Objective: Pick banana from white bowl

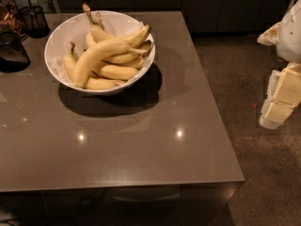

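Several slimmer bananas (115, 72) fill the white bowl (66, 29) on the worktop (122, 145), the banana (101, 53) on top; the tool (281, 95) hangs well apart, fully open.

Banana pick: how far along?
Done: nothing yet; the banana lies topmost in the white bowl. In hand: the gripper hangs beyond the right edge of the table, over the floor, apart from the bowl. Left: reach over, grasp the banana, lift it out.
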Controlling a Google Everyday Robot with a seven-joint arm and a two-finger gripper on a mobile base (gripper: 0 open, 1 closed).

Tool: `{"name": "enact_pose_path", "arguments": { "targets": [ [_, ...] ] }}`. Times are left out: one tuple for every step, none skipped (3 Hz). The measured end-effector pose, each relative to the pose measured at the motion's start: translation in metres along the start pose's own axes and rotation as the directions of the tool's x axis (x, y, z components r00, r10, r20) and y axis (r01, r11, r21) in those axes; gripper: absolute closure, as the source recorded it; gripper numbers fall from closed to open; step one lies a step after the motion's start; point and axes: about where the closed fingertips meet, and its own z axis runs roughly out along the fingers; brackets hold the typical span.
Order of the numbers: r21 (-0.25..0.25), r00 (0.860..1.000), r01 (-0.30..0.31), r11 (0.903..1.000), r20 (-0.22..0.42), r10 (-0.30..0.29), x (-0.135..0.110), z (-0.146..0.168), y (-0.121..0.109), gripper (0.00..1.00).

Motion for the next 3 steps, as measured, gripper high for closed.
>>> {"name": "enact_pose_path", "arguments": {
  "targets": [
    [0.000,1.000,0.000,1.0000,0.000,0.000,0.000,0.000,0.000,0.00],
    [0.020,1.000,0.026,0.9995,0.014,-0.026,-0.009,-0.004,-0.003,0.00],
    [0.029,0.996,0.085,0.9960,0.027,-0.086,-0.039,-0.006,-0.019,0.00]
  ]
}}
